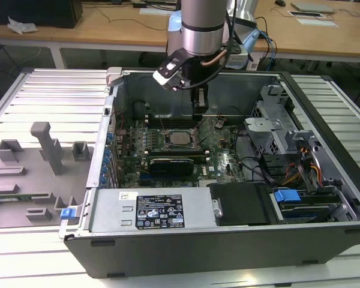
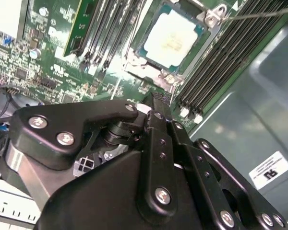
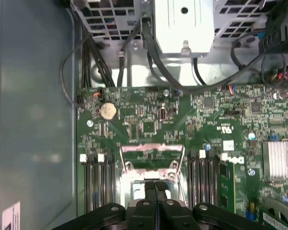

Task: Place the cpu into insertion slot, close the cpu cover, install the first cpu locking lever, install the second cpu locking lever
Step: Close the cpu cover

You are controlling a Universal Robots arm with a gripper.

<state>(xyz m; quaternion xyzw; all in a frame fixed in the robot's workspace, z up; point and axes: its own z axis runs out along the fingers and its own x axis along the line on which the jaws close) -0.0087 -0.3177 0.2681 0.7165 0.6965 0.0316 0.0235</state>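
Black gripper (image 2: 156, 100), fingers clenched together on nothing, poised over the green motherboard (image 3: 149, 124), just to the far side of the cpu (image 2: 172, 38), cpu lying flat within the insertion slot (image 1: 166, 139), mid-board inside the open computer case (image 1: 228, 255).

An open computer case (image 1: 228, 255) is seen mid-frame in the exterior view, a green motherboard (image 1: 225, 161) laid inside. Grey fixture blocks (image 1: 48, 147) are set at the exterior view's left; a wooden tabletop (image 1: 108, 27) is seen behind.
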